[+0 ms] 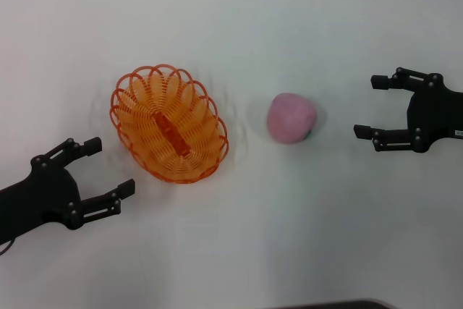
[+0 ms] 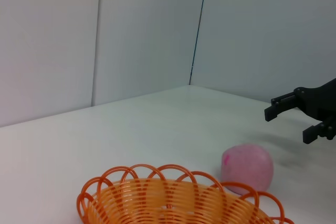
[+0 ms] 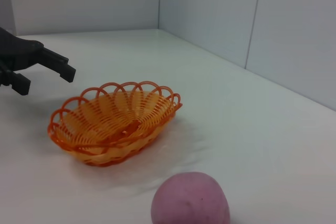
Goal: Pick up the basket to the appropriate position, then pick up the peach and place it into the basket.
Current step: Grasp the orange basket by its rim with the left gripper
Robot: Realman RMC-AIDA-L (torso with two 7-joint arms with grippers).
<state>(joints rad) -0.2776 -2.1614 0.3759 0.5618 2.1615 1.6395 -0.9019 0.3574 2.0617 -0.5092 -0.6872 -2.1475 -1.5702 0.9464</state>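
The basket (image 1: 169,123) sits upright on the white table (image 1: 304,236), left of centre, nothing in it but the solid bar across its base. The peach (image 1: 291,117) rests on the table just to the basket's right, apart from it, with what may be a dark green mark at its lower right edge. The left gripper (image 1: 111,168) waits near the table's front left, fingers spread wide, pointing at the basket's near end and not touching it. The right gripper (image 1: 369,106) hovers by the right edge, fingers also apart, aimed at the peach with a clear gap between them.
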